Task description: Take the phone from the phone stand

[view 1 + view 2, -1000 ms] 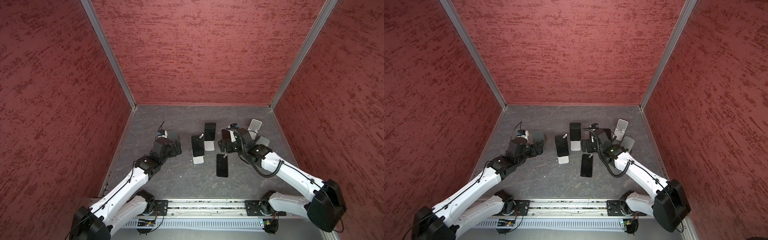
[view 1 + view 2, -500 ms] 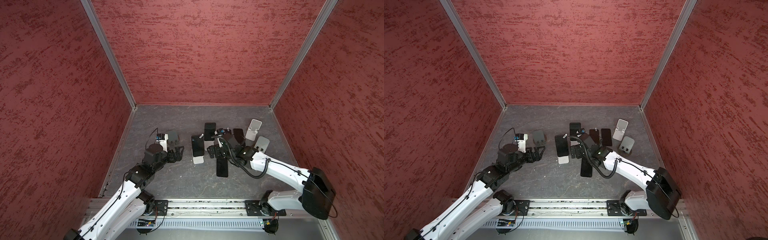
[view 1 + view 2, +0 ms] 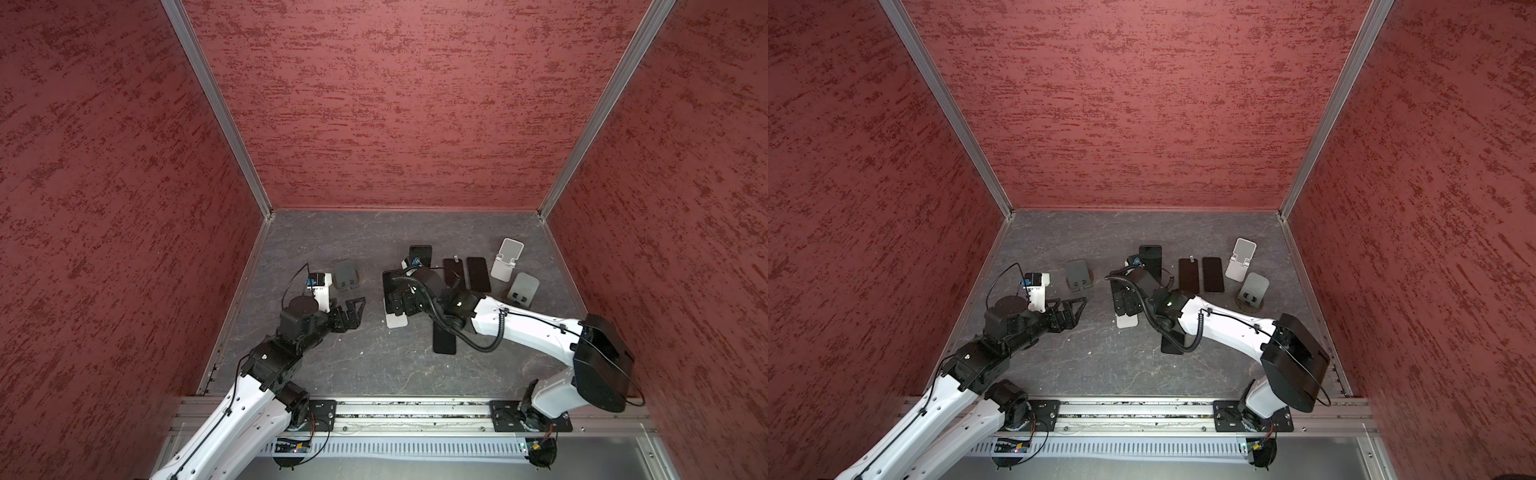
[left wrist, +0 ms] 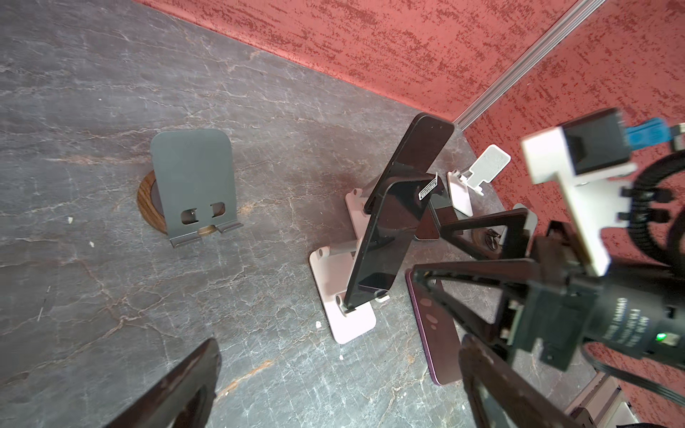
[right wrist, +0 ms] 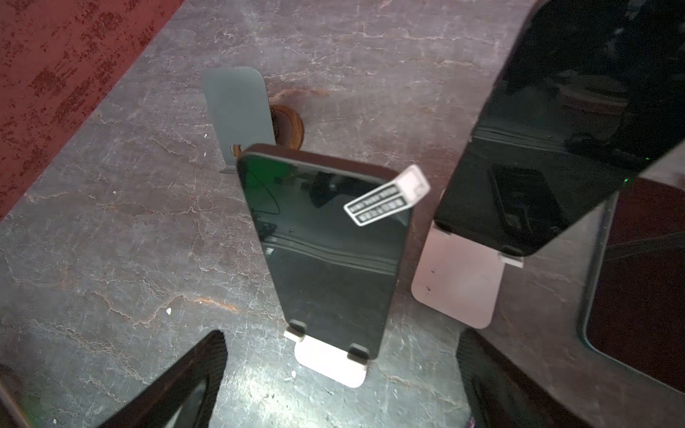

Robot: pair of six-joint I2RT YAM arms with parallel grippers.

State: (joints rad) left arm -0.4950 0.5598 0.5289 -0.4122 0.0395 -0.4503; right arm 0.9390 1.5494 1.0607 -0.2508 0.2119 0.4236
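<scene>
The phone (image 5: 326, 252) is not yet off its pale stand (image 5: 330, 365). It leans back on it near the middle of the grey tabletop (image 3: 374, 365). For this phone the whole job looks to be ahead: grip it, lift it clear, lay it down.

Across the tabletop the wider work reads as partly done. 3 other phones lie flat, among them a purple-edged phone (image 4: 437, 333) just beside the stand. 3 stands are bare, such as the grey stand (image 4: 192, 178) on its wooden disc. A 2nd propped phone (image 5: 537, 148) leans on its own stand just behind.

The right tool (image 3: 1121, 302) hovers over the phone in both top views and hides much of it. Its jaws are spread wide and it has hold of nothing. In the right wrist view the phone stands between its 2 fingers (image 5: 185, 381), its lower end about level with their tips. In the left wrist view those fingers sit close on the screen side, and I cannot tell whether they touch. The left tool (image 3: 357, 309) is just as wide and empty. It points toward the stand from the left, with bare tabletop between.

The phone's lower edge sits behind the stand's 2 small lips (image 5: 296, 329). A loose label (image 5: 385, 196) juts from the screen's upper corner and might snag a finger.
</scene>
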